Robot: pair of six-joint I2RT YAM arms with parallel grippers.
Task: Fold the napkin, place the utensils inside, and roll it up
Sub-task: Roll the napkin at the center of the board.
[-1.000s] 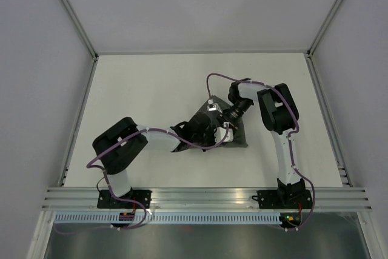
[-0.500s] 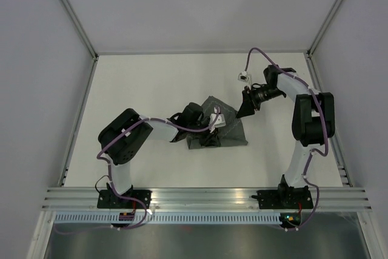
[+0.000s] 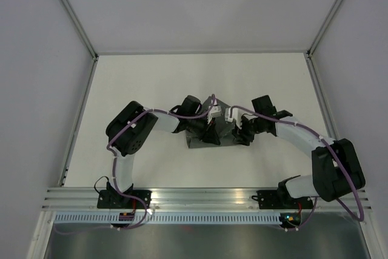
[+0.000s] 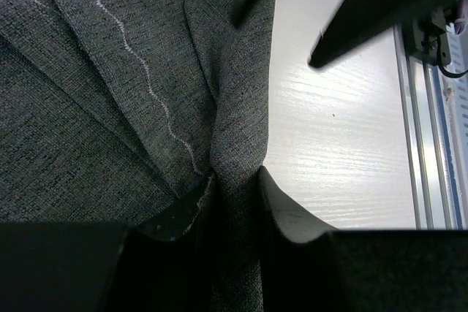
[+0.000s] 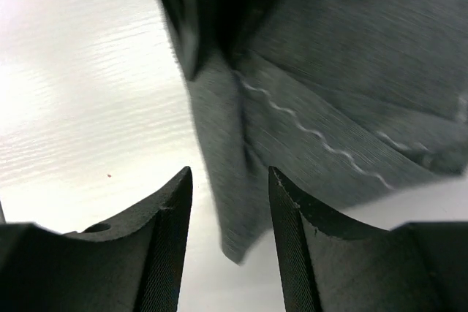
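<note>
The dark grey napkin (image 3: 223,140) lies folded and bunched in the middle of the white table. My left gripper (image 3: 208,133) sits on its left part. In the left wrist view it (image 4: 235,180) is shut on a raised fold of the napkin (image 4: 110,107), next to the wavy stitched line. My right gripper (image 3: 242,133) is at the napkin's right edge. In the right wrist view it (image 5: 228,180) is open, with a pointed corner of the napkin (image 5: 351,93) hanging between the fingers (image 5: 164,217), touching neither. No fork or pink stick shows; the utensils are hidden or out of view.
The aluminium rail (image 3: 206,197) runs along the near edge and shows at the right of the left wrist view (image 4: 424,144). White walls and frame posts (image 3: 73,16) enclose the table (image 3: 145,83). Purple cables loop over both arms.
My right arm has swung from the back right down to the napkin's right edge, open around a corner. My left gripper has turned but stayed in place on the napkin.
</note>
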